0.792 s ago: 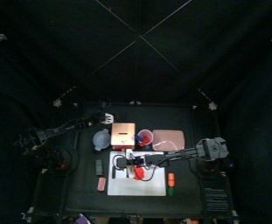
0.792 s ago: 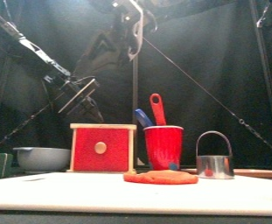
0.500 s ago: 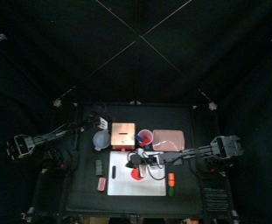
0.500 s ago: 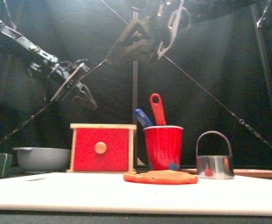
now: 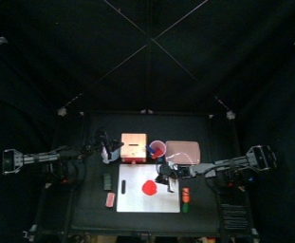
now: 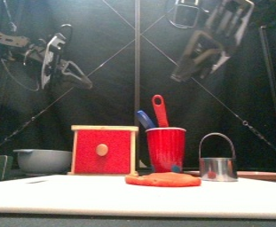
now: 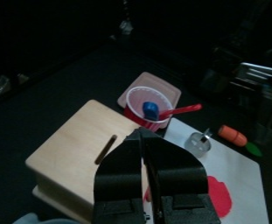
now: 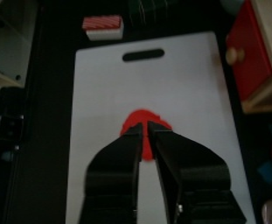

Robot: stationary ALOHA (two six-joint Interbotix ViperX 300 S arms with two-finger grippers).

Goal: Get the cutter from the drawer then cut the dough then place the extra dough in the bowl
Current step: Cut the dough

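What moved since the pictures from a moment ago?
Both arms pulled back toward their own sides. The left end effector rose and drew left, away from the wooden box. The right end effector drew right, off the middle above the white board. Both are shut and hold nothing. The dough, cutter, red cup and bowl stayed put.

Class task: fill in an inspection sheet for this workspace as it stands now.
Surface: board on black table, dough lying on it.
Job's things: cutter upright on board beside dough; box behind board; bowl left of box.
Clutter: cup with knives, tray, orange toy.
Hands: left hand and right hand high above table, shut, empty.
Cables: along both arms.
Surroundings: black curtain.
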